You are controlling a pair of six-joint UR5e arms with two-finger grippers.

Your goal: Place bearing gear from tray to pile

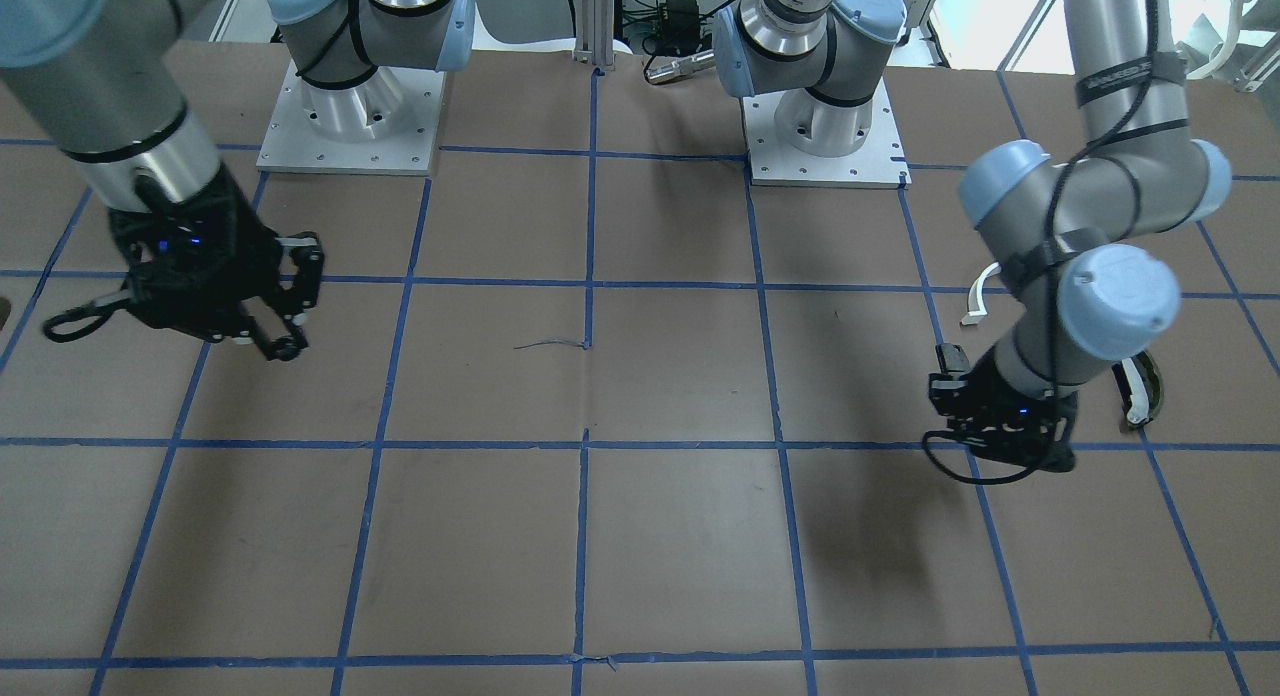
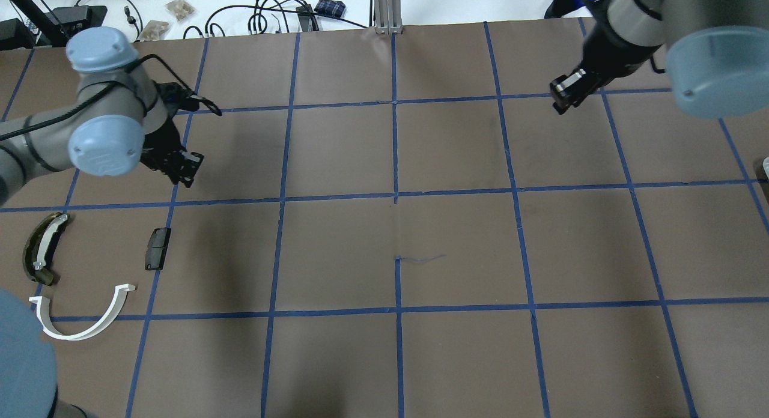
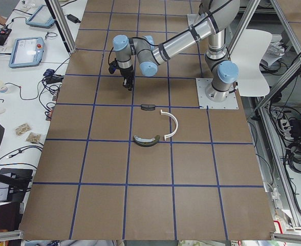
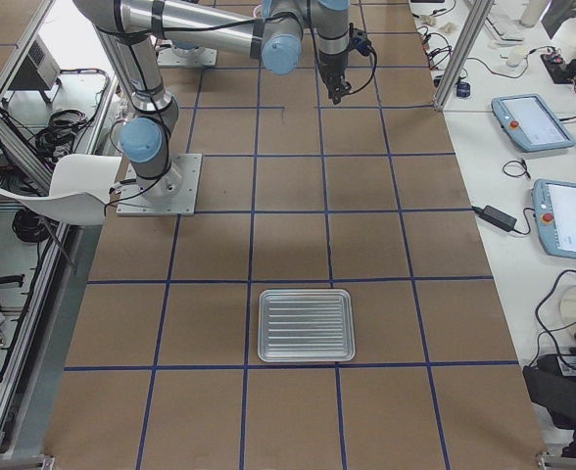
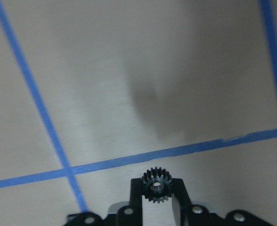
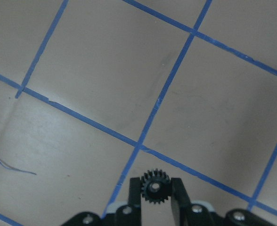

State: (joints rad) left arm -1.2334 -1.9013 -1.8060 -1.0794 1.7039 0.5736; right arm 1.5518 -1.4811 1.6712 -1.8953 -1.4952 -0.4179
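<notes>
Left fingers (image 5: 136, 195) clamp a gear (image 5: 157, 185) near the pile (image 2: 157, 248), not yet dropped; right fingers (image 6: 177, 194) grip another gear (image 6: 155, 187), well away.

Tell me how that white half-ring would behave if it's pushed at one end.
The white half-ring lies flat on the table, so a push would probably make it slide and pivot, not roll. It looks thin, so likely light, perhaps slightly springy if squeezed.

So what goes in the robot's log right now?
left pincer: shut on first gear | right pincer: shut on second gear | pile: no gear yet
</notes>
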